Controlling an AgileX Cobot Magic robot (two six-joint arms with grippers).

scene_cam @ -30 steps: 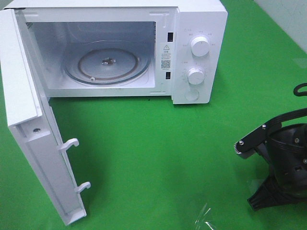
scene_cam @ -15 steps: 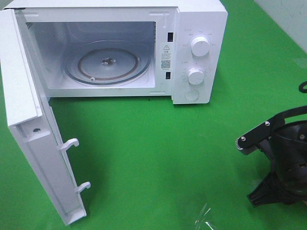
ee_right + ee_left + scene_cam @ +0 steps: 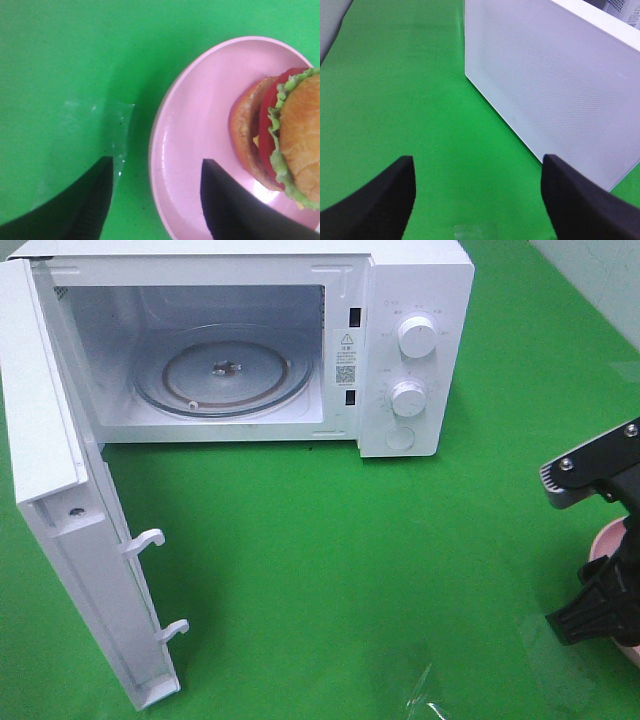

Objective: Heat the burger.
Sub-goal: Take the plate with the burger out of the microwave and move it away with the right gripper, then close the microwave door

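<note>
The right tool [image 3: 152, 200] has moved toward the bench edge and now hangs over the pink plate [image 3: 195, 130], jaws spread and empty. The burger [image 3: 285, 145] lies tilted on that plate, ungrasped. The microwave [image 3: 415, 300] stands open. The left tool [image 3: 477, 192] is open, empty.

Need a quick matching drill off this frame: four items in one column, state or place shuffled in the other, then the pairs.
Items:
1. microwave door
2. burger
3. glass turntable
4. right gripper

States:
A. bare, nothing on it
B. swung open
C. lying on the pink plate
D. fingers apart, nothing between them

Pairs: 1-B, 2-C, 3-A, 4-D
</note>
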